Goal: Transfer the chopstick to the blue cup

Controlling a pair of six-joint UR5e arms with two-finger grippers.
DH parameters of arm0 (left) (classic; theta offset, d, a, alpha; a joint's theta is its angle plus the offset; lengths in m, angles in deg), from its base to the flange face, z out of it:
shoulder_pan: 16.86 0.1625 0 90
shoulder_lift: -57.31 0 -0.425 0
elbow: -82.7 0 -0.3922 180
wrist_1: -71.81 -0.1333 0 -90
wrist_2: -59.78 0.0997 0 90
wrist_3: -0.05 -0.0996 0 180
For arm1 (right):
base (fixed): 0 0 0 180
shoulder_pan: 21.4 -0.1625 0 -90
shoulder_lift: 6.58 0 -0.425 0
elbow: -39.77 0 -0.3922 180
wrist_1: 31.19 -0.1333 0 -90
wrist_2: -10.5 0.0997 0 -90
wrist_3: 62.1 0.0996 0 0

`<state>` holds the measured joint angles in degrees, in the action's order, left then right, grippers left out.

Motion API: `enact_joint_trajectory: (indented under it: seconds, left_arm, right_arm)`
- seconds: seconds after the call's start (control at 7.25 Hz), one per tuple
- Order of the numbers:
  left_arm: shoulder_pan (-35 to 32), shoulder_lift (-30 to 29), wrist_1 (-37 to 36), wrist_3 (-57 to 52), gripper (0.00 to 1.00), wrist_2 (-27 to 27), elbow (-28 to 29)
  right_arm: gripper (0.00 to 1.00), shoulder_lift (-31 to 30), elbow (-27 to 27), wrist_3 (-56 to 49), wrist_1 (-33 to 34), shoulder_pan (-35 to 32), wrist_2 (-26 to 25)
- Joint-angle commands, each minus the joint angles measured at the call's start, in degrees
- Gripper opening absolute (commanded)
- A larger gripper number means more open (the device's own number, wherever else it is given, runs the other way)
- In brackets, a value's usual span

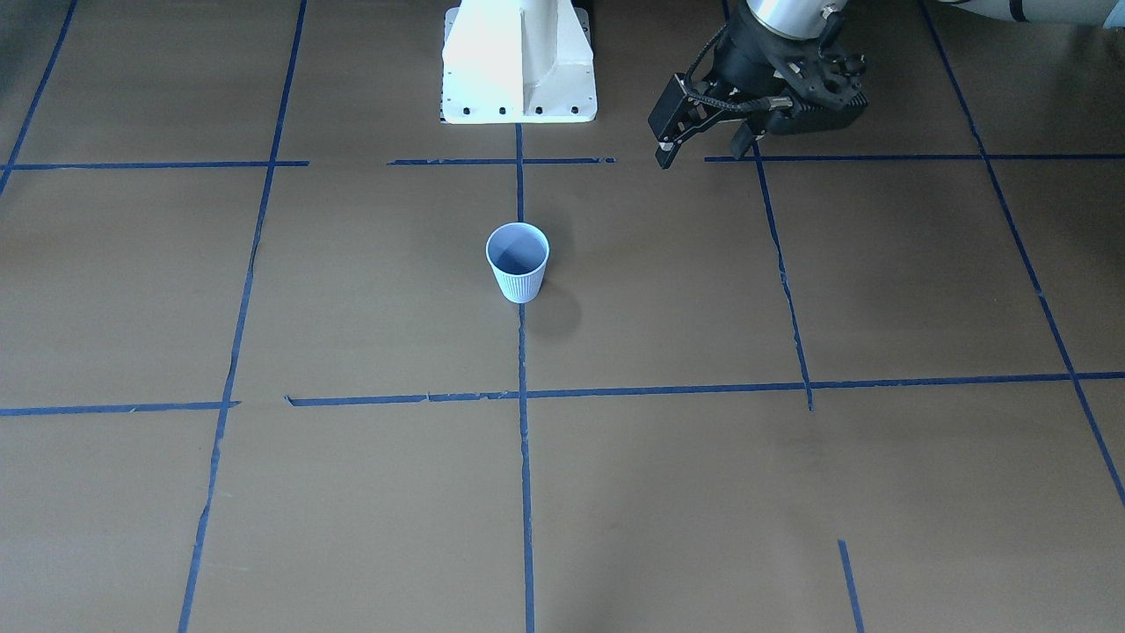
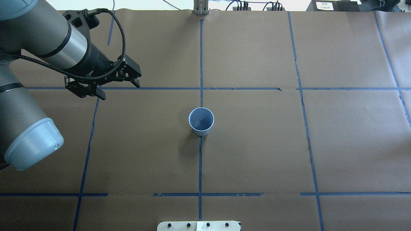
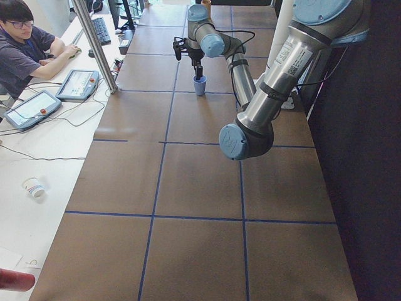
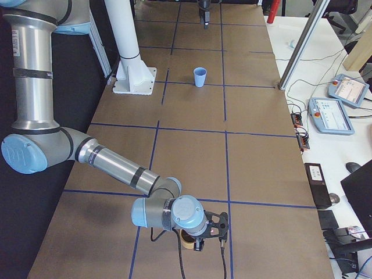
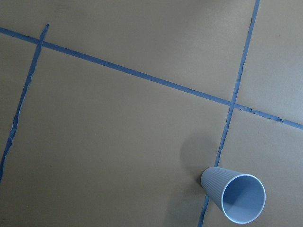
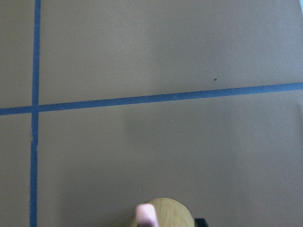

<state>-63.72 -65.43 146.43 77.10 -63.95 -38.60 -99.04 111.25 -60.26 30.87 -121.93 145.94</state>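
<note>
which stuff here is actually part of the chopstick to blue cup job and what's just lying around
Job:
- blue cup, upright, empty
- chopstick, only its pink tip shows
- tan cup behind that tip, likely its holder

Lying about:
- small paper cup on the side bench
- two screen pendants
- keyboard

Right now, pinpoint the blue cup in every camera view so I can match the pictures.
Front-facing: blue cup at centre, slightly above the middle.
Overhead: centre of frame.
Exterior left: far up the table, top centre.
Exterior right: far, top centre.
Left wrist: bottom right corner.
Right wrist: not in view.
Shared landmark: the blue tape line the cup stands on.
</note>
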Motion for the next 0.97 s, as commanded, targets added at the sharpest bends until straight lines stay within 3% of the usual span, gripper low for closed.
enact_joint_trajectory:
  seconds: [0.0, 0.83]
  left_arm:
    - [0.18, 0.05, 0.00, 0.38, 1.00, -0.29, 0.01]
    - [0.27, 0.13, 0.09, 1.53, 1.00, -0.29, 0.01]
  right_arm:
    - [0.03, 1.32, 0.07, 0.09, -0.01, 0.06, -0.18]
    - [0.00, 0.27, 8.32, -0.17, 0.87, -4.15, 0.44]
